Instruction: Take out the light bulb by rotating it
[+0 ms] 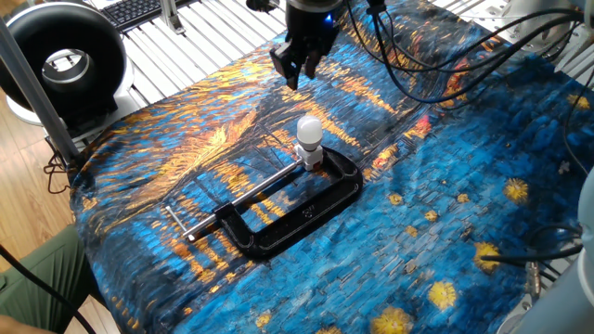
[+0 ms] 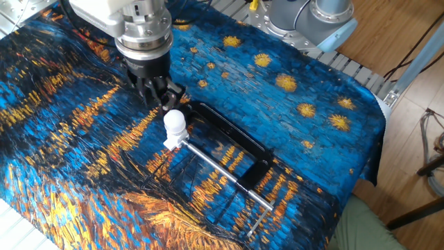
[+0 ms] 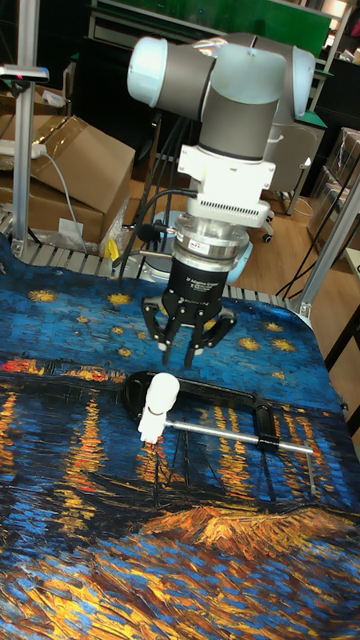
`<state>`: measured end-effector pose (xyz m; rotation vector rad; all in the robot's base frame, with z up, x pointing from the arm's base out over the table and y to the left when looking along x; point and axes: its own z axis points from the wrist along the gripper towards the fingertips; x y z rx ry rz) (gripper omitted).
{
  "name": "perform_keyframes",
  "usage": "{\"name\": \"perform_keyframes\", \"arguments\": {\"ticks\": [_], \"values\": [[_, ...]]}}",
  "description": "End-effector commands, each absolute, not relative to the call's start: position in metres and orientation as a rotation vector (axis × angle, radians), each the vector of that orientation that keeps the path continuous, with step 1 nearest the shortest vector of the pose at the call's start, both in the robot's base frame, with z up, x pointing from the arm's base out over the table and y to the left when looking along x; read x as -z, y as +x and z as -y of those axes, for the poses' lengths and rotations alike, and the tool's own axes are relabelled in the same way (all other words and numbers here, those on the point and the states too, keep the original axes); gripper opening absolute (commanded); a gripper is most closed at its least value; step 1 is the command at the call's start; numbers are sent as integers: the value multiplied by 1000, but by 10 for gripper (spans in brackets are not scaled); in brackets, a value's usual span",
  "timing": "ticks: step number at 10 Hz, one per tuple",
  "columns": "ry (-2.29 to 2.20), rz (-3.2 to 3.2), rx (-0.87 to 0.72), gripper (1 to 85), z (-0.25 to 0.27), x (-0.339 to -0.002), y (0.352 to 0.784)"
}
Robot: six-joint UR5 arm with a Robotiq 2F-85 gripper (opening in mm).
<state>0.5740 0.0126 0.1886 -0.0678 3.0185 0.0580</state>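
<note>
The light bulb, a small white frosted globe, stands upright in a white socket held in the jaw of a black C-clamp lying on the painted cloth. My gripper hangs open above and just behind the bulb, pointing down. It does not touch the bulb, and nothing is between its fingers.
The clamp's silver screw rod runs out toward the front left. A black round fan and a keyboard lie beyond the cloth's far-left edge. Black cables hang at the back right. The arm's base stands at the table edge.
</note>
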Motion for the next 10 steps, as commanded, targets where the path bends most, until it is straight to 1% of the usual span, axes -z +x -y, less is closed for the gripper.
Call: {"name": "perform_keyframes", "arguments": {"ticks": [1,4,7,10], "values": [[-66,-2981,-92,10,-18,-188,578],[-68,-3001,-59,10,-12,-184,570],[-74,-2987,-87,10,-13,-177,565],[-82,-2987,-71,10,-11,-178,567]]}}
